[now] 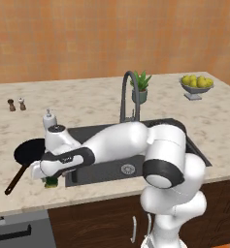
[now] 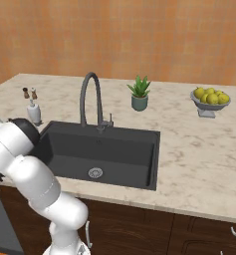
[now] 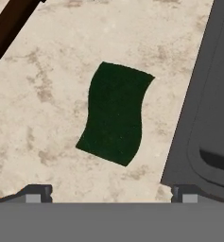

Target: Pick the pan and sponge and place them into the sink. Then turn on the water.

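The hand, jaws spread wide and empty, was poised over the sponge near the sink rim; a skewed descent could have clipped that rim.

I can read no text, label, brand, number or sign anywhere in front of me. The sponge below my hand shows a plain dark green face with no printing. The white soap bottle carries no label I can make out. The sink and the table bear no markings either.
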